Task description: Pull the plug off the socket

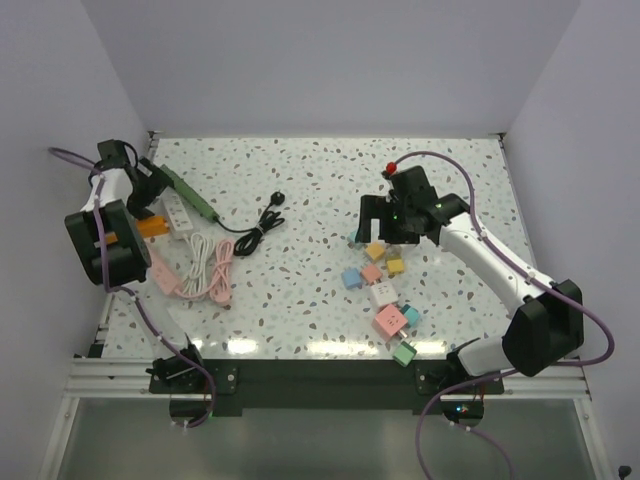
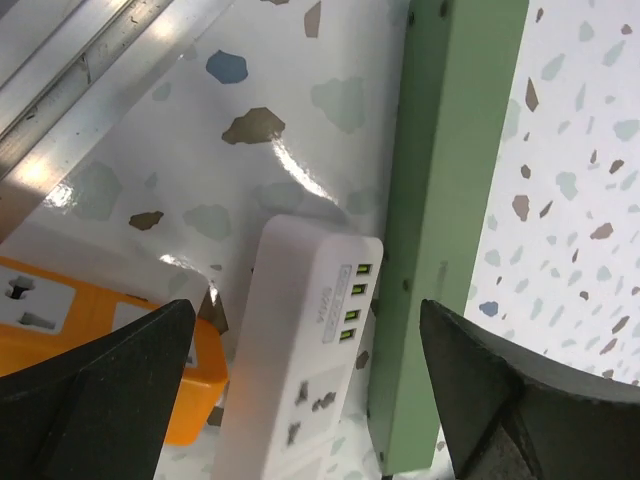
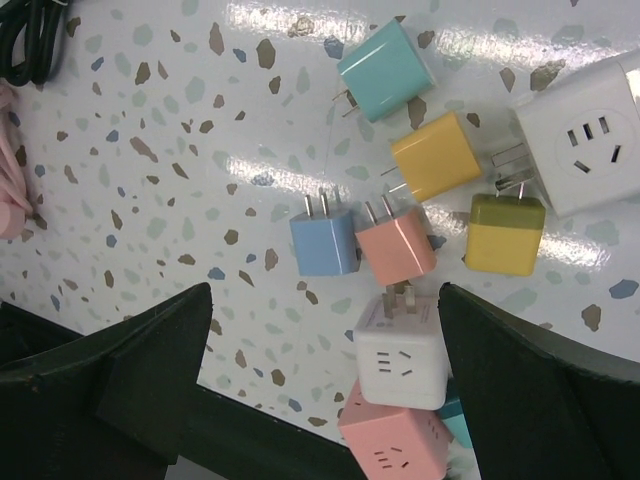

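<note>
My left gripper (image 1: 150,190) is open and empty at the far left, above three power strips lying side by side: green (image 2: 450,200), white with USB ports (image 2: 310,350) and orange (image 2: 90,330). The white strip lies between its fingers (image 2: 100,390) in the left wrist view. No plug shows in the sockets I can see there. My right gripper (image 1: 385,222) is open and empty above a cluster of cube plugs: blue (image 3: 323,243), salmon (image 3: 397,243), yellow (image 3: 437,155), teal (image 3: 385,65), olive (image 3: 507,235), and a white socket cube (image 3: 400,350). All lie loose, prongs showing.
A pink power strip (image 1: 165,270) with its coiled pink cable (image 1: 215,265) lies at the front left. A black cord with a plug (image 1: 265,218) runs from the green strip. A pink socket cube (image 3: 395,440) and a larger white adapter (image 3: 585,135) lie by the cluster.
</note>
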Robot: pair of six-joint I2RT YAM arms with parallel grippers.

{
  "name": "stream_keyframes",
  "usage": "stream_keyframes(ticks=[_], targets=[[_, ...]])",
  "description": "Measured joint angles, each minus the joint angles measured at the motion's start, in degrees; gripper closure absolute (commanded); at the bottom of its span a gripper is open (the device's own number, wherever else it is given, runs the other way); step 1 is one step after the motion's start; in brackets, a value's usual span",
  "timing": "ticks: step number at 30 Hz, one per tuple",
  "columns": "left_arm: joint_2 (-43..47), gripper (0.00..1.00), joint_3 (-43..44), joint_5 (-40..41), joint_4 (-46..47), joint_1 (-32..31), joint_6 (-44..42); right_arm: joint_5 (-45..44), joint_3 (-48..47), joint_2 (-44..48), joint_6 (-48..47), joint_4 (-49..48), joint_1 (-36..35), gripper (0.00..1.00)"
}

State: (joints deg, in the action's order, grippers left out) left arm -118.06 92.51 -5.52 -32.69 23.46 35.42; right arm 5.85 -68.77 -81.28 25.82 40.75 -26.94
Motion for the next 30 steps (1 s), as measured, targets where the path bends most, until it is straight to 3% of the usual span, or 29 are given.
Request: stream_keyframes(ticks=[5, 11, 17, 22, 30], targets=[[5.5, 0.00, -2.8, -2.2, 0.4, -0.3, -0.2, 0.4, 0.0, 0.0, 0.0, -1.4, 0.0, 0.01], [20.2, 0.00, -10.0, -7.4, 2.8, -2.3, -0.8, -0.3, 0.0, 0.1, 0.6, -2.2, 0.0, 0.01], [36.6, 0.00, -21.2, -14.8, 8.5, -12.7, -2.3, -2.9, 0.7, 2.8, 1.2, -1.3, 0.0, 0.01], [47.2, 0.00, -31.3, -21.6, 13.7, -21.7, -3.2, -6.5, 0.7, 8.0, 1.1, 2.4, 0.0, 0.01], [57.5, 0.00, -38.8, -29.0, 17.1, -22.6, -4.3, -9.3, 0.7, 23.8, 0.8, 6.7, 0.0, 0.01]])
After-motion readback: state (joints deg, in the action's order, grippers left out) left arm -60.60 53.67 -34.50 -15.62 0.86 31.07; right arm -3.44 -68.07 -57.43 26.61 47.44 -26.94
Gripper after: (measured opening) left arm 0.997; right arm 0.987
